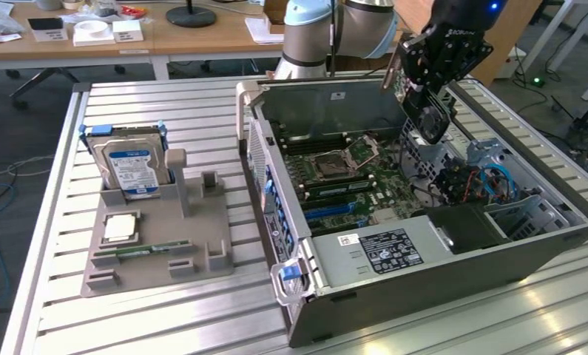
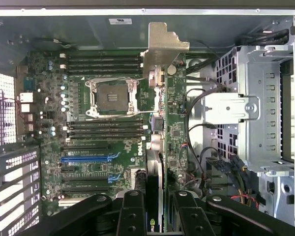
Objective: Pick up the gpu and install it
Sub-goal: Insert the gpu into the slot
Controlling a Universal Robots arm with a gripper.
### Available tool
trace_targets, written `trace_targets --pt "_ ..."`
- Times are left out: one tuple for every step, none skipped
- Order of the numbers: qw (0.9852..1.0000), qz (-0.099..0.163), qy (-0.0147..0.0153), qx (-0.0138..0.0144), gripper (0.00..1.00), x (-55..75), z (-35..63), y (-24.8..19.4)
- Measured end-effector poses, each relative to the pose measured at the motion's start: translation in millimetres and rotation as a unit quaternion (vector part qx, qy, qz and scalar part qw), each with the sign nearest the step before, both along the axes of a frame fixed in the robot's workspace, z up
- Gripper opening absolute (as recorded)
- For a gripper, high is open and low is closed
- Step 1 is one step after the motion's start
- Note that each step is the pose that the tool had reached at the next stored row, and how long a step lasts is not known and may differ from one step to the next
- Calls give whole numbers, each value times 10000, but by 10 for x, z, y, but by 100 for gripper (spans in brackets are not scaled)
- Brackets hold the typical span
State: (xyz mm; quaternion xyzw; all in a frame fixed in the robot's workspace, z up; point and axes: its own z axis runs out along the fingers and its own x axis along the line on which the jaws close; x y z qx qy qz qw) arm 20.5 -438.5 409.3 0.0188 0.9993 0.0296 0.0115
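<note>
Power supply (image 1: 382,251) with its black label sits at the close end of the open computer case (image 1: 422,292), which lies on its side on a slatted metal table (image 1: 175,325). At nine o'clock from the case, toward the exterior view's left, a grey holder tray (image 1: 210,222) carries a hard drive (image 1: 131,166) standing on edge at its far end, a square processor chip (image 1: 119,227) lying flat, and a green memory stick (image 1: 146,250) just nearer than the chip. At one o'clock in this view the gripper (image 1: 424,87) hangs over the case's far corner, clamped on the gpu (image 1: 432,118). The card hangs edge-down and tilted, its round fan facing the camera, above the motherboard (image 1: 343,170). Whether its lower end touches anything cannot be told.

From the wrist, the black fingers (image 2: 132,211) are closest, pressed against both faces of the gpu (image 2: 155,172), which is seen edge-on and runs away from the camera to its silver bracket (image 2: 162,49). To its left lie the empty processor socket (image 2: 112,97) and a blue slot (image 2: 86,159). A metal drive cage (image 2: 265,108) stands on the card's other side.
</note>
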Motion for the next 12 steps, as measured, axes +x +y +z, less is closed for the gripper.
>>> trace_targets --pt "10000 39 0 0 26 0 0 0" --pt "10000 82 0 0 26 0 0 0" --pt "9999 130 0 0 26 0 -1 0" --pt "9998 189 0 0 26 0 -1 0" --pt "9997 242 0 1 26 0 -1 0" --pt "9995 312 0 0 26 0 -2 0" --pt "9993 377 0 1 26 0 -2 0" --pt "9990 443 0 0 26 0 -2 0" --pt "9987 511 0 0 26 0 -2 0" --pt "9983 578 0 0 26 0 -3 0" --pt "9979 649 0 0 26 0 -3 0" --pt "9974 724 0 0 26 0 -3 0"
